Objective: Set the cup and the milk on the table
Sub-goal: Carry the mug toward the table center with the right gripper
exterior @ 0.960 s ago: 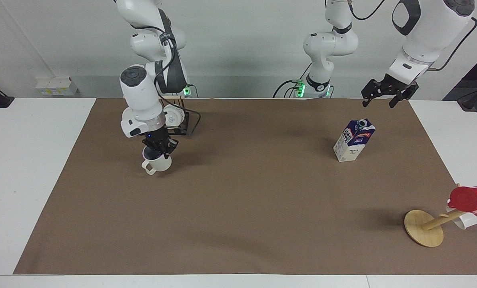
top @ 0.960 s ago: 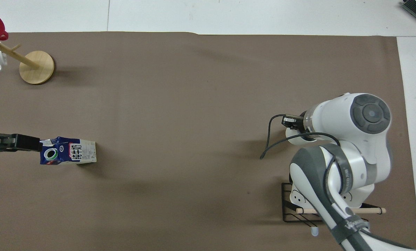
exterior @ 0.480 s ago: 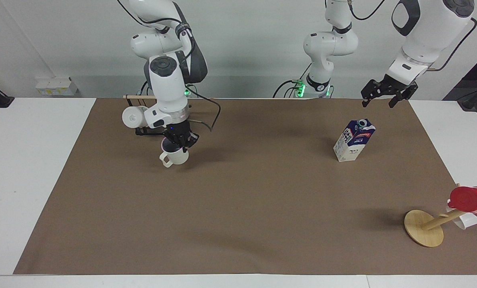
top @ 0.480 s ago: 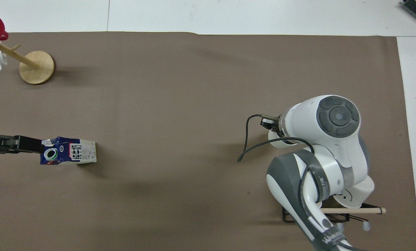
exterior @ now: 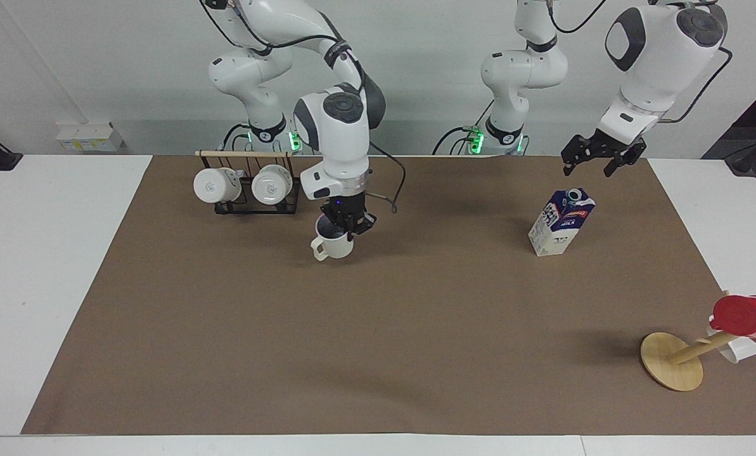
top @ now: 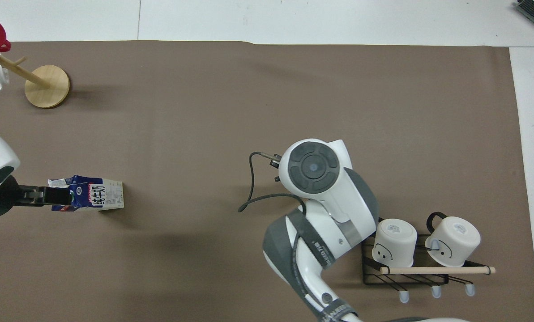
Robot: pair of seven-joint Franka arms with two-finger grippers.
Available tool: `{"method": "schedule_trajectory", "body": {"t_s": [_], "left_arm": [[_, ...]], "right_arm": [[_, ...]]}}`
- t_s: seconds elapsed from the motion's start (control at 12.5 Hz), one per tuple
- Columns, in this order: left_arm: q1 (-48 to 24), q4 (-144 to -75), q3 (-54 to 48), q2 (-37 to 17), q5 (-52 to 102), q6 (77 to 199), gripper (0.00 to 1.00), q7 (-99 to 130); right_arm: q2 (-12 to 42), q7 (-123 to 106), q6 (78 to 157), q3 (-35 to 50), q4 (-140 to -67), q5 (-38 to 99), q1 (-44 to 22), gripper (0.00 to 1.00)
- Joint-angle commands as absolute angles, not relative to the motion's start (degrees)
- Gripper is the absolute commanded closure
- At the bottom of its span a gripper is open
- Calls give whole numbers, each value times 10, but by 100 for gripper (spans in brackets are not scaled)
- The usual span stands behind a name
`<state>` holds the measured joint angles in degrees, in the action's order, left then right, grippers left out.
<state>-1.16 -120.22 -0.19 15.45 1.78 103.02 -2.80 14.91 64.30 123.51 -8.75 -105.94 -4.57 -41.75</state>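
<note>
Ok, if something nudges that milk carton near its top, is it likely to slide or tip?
Probably tip. The milk stands upright on the mat, tall on a small base, so a high push would likely topple it. The mat looks matte, which may resist sliding. Its spout looks open, so it could be part empty and light, and might spill.

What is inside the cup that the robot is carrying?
One side of the right gripper reaches down inside the cup, pinching its rim. Around it the inside looks dark and nothing else shows. The bottom of the cup is hidden by the gripper and the rim.
</note>
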Motion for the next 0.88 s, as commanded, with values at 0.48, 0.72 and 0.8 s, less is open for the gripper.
{"method": "schedule_trajectory", "body": {"t_s": [0.48, 0.72, 0.8], "left_arm": [[-18, -1330, 1, 176, 10, 1175, 0, -22], [-21, -1334, -1, 168, 10, 1201, 0, -22], [-22, -1334, -1, 167, 10, 1206, 0, -22]], "right_arm": [[207, 761, 1274, -89, -1026, -64, -469, 100], [207, 763, 1281, -89, -1030, -67, -470, 100], [215, 766, 1284, -89, -1032, -68, -479, 100]]}}
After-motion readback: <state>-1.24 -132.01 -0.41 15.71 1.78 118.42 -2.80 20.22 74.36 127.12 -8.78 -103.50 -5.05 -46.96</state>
